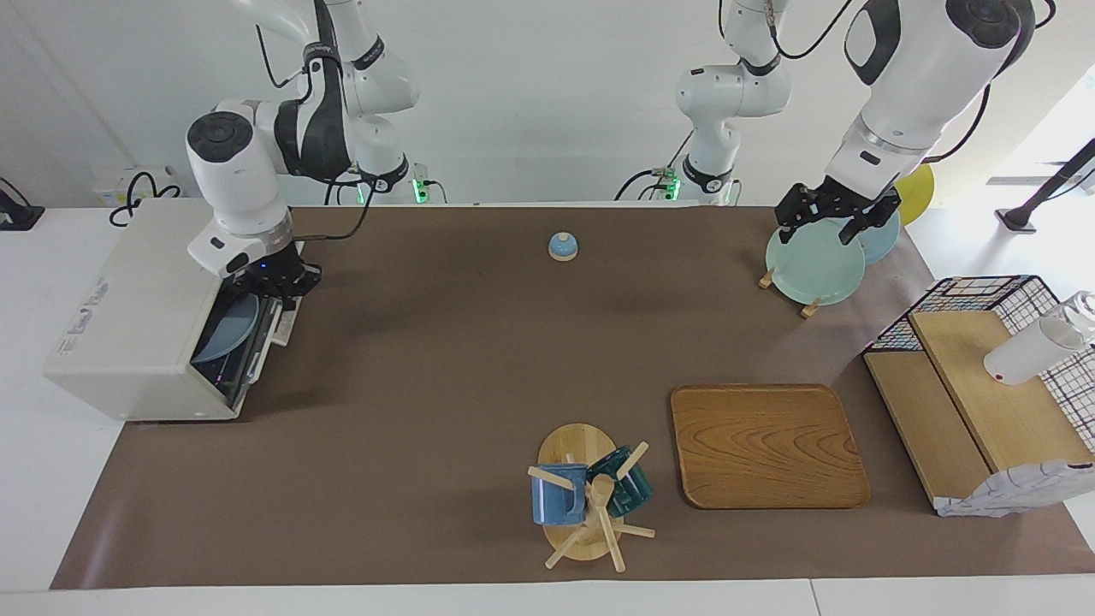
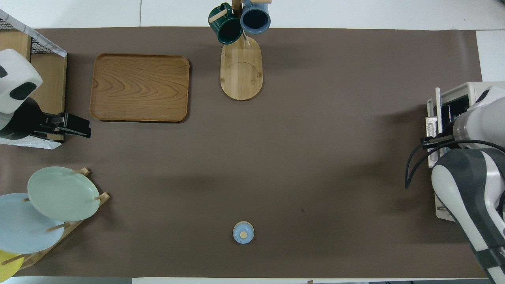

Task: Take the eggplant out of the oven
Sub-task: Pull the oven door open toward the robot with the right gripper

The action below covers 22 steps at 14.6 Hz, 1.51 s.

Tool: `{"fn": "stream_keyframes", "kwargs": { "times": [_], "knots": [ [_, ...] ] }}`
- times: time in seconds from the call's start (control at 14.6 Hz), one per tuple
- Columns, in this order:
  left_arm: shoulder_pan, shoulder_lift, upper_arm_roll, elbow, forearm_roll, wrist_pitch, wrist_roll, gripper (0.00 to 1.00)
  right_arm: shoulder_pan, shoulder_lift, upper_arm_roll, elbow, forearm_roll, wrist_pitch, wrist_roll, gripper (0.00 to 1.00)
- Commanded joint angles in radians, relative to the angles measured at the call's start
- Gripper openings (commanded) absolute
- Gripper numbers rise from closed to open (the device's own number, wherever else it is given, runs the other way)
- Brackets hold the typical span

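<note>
The cream-white oven (image 1: pixel 128 316) stands at the right arm's end of the table, and its dark glass door (image 1: pixel 257 338) hangs partly open. My right gripper (image 1: pixel 278 287) is shut on the door's metal handle (image 2: pixel 431 126) at the door's top edge. A pale blue plate (image 1: pixel 224 338) shows inside the oven. The eggplant is hidden. In the overhead view the oven (image 2: pixel 473 92) is mostly covered by the right arm. My left gripper (image 1: pixel 837 221) waits open and empty over the table between the plate rack and the wooden tray.
A plate rack with a green plate (image 1: pixel 813 261) stands at the left arm's end. Also on the table are a wooden tray (image 1: pixel 767 445), a mug tree (image 1: pixel 590 496), a small blue bell (image 1: pixel 562 246) and a wire basket with a shelf (image 1: pixel 984 385).
</note>
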Motion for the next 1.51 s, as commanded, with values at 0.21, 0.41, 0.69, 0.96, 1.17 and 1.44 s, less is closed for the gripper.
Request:
{"fn": "stream_keyframes", "kwargs": {
  "times": [0.21, 0.41, 0.69, 0.96, 1.17, 1.44],
  "knots": [
    [0.012, -0.007, -0.01, 0.004, 0.015, -0.008, 0.005, 1.0, -0.009, 0.082, -0.014, -0.103, 0.026, 0.25, 0.011, 0.0],
    [0.012, -0.007, -0.01, 0.004, 0.015, -0.01, 0.005, 1.0, 0.011, 0.1, -0.012, -0.106, 0.029, 0.27, 0.046, 0.0],
    [0.012, -0.007, -0.01, 0.006, 0.015, -0.008, 0.005, 1.0, 0.02, 0.151, -0.012, -0.118, 0.033, 0.336, 0.072, 0.0],
    [0.012, -0.007, -0.01, 0.006, 0.015, -0.008, 0.004, 1.0, 0.023, 0.182, -0.006, -0.118, 0.046, 0.338, 0.129, 0.0],
    [0.012, -0.007, -0.01, 0.006, 0.015, -0.01, 0.005, 1.0, 0.057, 0.186, -0.003, -0.115, 0.098, 0.333, 0.141, 0.0],
    [0.012, -0.007, -0.01, 0.004, 0.015, -0.01, 0.005, 1.0, 0.115, 0.183, -0.001, -0.064, 0.18, 0.258, 0.172, 0.0]
  ]
}}
